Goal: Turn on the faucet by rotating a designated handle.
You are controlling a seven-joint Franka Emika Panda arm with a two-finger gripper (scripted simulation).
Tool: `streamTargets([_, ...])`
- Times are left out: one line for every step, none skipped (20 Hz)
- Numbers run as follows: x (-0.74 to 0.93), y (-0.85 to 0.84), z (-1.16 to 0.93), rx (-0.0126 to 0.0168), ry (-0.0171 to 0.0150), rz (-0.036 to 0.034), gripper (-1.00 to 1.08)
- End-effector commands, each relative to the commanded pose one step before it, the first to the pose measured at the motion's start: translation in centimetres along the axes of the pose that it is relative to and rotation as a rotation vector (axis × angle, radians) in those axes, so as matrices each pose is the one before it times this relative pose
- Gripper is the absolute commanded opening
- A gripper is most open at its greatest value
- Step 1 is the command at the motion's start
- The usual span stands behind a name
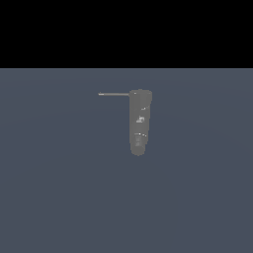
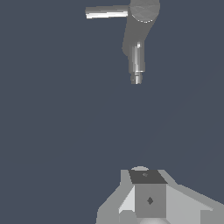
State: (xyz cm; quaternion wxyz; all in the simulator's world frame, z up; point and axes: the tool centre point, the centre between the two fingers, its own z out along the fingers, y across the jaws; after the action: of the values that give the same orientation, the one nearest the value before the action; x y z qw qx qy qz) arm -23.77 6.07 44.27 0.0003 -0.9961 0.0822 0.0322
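Faucet point(image 1: 139, 122) stands alone mid-frame on grey floor point(image 1: 59, 197); handle point(image 1: 113, 94) juts left; gripper point(image 2: 146, 199) well apart, jaw state unclear.

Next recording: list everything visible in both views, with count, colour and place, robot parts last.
faucet: one, dark grey column with small light specks, standing on the floor, middle of the exterior view.
handle: one, thin grey rod, sticking sideways from the faucet's top end toward the exterior view's left.
floor: one, flat blue-grey surface under the faucet.
gripper: one, light grey with a dark block, seen only in the wrist view, well apart from the faucet; open or shut cannot be told.
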Motion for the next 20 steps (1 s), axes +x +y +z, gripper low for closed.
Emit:
streamTargets([0.737,-1.111,0.850,0.00272,0.00103,0.05363,-1.00])
streamTargets([0.304,-0.456,0.340,0.00102,0.00053,0.02173,-1.00])
streamTargets([0.305,-0.458,0.341,0.00103,0.00054,0.02177,-1.00])
streamTargets([0.306,-0.460,0.341,0.00104,0.00054,0.02182,-1.00])
streamTargets([0.308,-0.461,0.342,0.00105,0.00054,0.02186,-1.00])
streamTargets([0.309,-0.463,0.343,0.00106,0.00054,0.02189,-1.00])
streamTargets([0.310,-0.464,0.343,0.00107,0.00054,0.02192,-1.00])
streamTargets([0.311,-0.465,0.343,0.00108,0.00053,0.02195,-1.00])
streamTargets([0.312,-0.465,0.344,0.00109,0.00053,0.02196,-1.00])
streamTargets([0.313,-0.466,0.344,0.00110,0.00053,0.02197,-1.00])
streamTargets([0.313,-0.466,0.343,0.00110,0.00053,0.02197,-1.00])
streamTargets([0.314,-0.466,0.343,0.00111,0.00053,0.02195,-1.00])
streamTargets([0.315,-0.466,0.343,0.00111,0.00053,0.02194,-1.00])
streamTargets([0.315,-0.466,0.342,0.00111,0.00053,0.02192,-1.00])
streamTargets([0.315,-0.466,0.341,0.00111,0.00053,0.02188,-1.00])
streamTargets([0.316,-0.464,0.340,0.00111,0.00053,0.02186,-1.00])
streamTargets([0.316,-0.464,0.339,0.00111,0.00053,0.02180,-1.00])
streamTargets([0.316,-0.462,0.338,0.00111,0.00053,0.02175,-1.00])
streamTargets([0.315,-0.461,0.337,0.00110,0.00053,0.02168,-1.00])
streamTargets([0.316,-0.459,0.336,0.00110,0.00054,0.02163,-1.00])
